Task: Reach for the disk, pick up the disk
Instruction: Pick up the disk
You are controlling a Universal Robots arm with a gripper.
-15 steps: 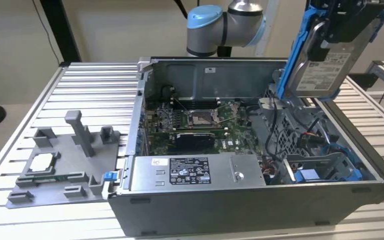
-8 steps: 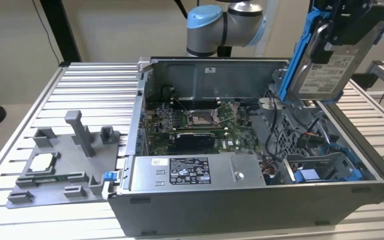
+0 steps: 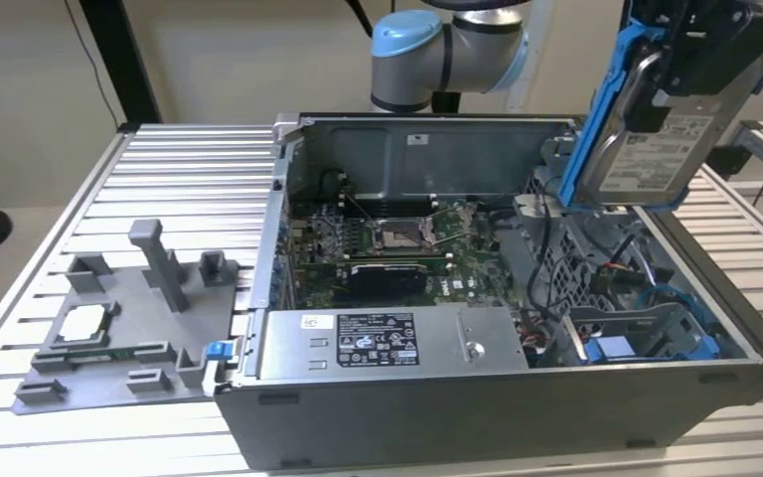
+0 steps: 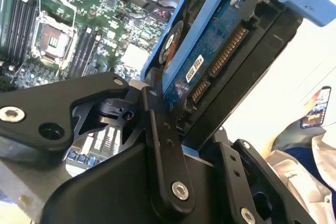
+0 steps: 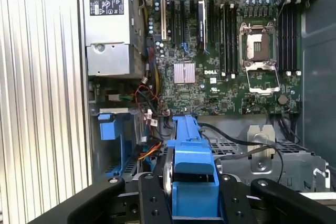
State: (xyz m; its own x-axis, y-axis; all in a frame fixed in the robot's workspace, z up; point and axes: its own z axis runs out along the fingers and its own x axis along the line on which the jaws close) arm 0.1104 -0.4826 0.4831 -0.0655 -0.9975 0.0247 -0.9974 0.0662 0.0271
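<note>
Item: pincer (image 3: 699, 62), black, at the end of the arm. Closed on the disk (image 3: 658, 139); the black fingers (image 4: 163, 145) press against its two broad faces in the second wrist view.

Item: disk, silver-grey, white label on its face, blue bracket (image 5: 193, 153) round its edges. Location: clamped in the pincer and hanging below it on edge, lifted clear above the open computer case (image 3: 515, 417). Its circuit-board side and connector row show in the second wrist view. By my judgement the pick-up is already made; doing the step well now means a firm, square clamp so the drive does not tip or slide between the fingers, and a level, unhurried carry.

Item: motherboard (image 5: 231, 56), green, with an empty processor socket (image 5: 260, 45), well below the pincer on the case floor.

Item: power supply (image 3: 388, 343), silver box with white and black label, below the pincer at the case's near wall.

Item: loose cables (image 3: 607, 273), black, red and blue, directly under the held disk. Likely snag if the disk drops low.

Item: empty blue drive bracket (image 3: 627, 348), in the cage beneath the pincer.

Item: grey plastic fixture (image 3: 130, 318), on the slatted desk (image 3: 183, 169), well apart from the pincer, beside the case. No obstruction.
</note>
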